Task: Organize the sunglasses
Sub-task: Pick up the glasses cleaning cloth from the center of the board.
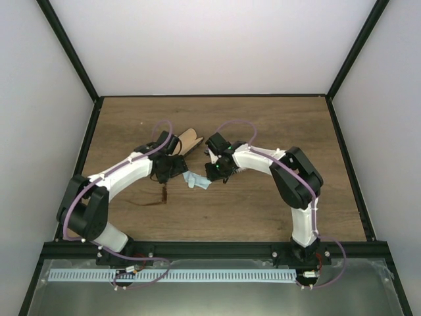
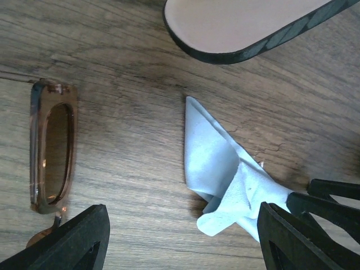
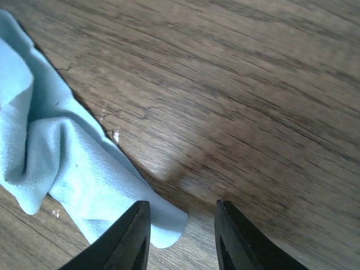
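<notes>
— From above, where are the sunglasses point(image 1: 161, 195)?

— Flat on the table point(image 1: 276, 131), at six o'clock from the left gripper point(image 1: 168, 166) and just clear of it. The blue cloth point(image 1: 197, 180) lies between that gripper and the right gripper point(image 1: 220, 171); the tan case point(image 1: 191, 141) sits at twelve.

— And the left wrist camera?

— The left gripper point(image 2: 185, 247) is spread wide, grasping nothing. The sunglasses point(image 2: 53, 154) lie at nine o'clock, outside its left finger, lens up. The cloth point(image 2: 225, 174) is crumpled against the right finger, the case point(image 2: 247, 28) at one.

— Right wrist?

— The right gripper point(image 3: 180, 242) has its fingers parted, gripping nothing – the cloth point(image 3: 56, 152) at nine, one corner reaching between them.
</notes>
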Controlling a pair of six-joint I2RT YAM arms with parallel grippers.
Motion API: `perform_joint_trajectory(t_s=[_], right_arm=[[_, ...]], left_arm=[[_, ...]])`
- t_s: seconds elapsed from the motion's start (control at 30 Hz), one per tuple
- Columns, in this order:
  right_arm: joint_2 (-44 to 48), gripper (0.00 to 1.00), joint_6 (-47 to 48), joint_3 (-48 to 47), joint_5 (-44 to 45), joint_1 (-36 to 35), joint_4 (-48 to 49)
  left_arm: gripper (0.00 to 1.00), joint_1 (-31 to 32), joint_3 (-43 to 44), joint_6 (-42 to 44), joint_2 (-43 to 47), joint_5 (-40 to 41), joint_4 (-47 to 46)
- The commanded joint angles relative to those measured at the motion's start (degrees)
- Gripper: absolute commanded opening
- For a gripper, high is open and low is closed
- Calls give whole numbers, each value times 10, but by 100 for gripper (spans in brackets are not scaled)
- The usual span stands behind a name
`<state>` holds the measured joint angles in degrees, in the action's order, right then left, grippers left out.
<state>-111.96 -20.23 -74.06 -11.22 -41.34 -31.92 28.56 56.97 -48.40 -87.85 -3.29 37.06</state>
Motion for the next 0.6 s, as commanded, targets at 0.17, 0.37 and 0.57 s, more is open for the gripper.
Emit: perform_joint_trajectory(t_s=[0.17,0.37,0.57], right_arm=[[-10,29,-8,-27,3,-14,-29],[11,32,-12,-17,-9,-16,-35],[12,31,-19,-5,-21,-20,-32]], left_arm=[[75,-10,-9,5,16,2,11],[75,-12,-9,4,12,-3,3],[75,-12,-12,5,9,-6,2]])
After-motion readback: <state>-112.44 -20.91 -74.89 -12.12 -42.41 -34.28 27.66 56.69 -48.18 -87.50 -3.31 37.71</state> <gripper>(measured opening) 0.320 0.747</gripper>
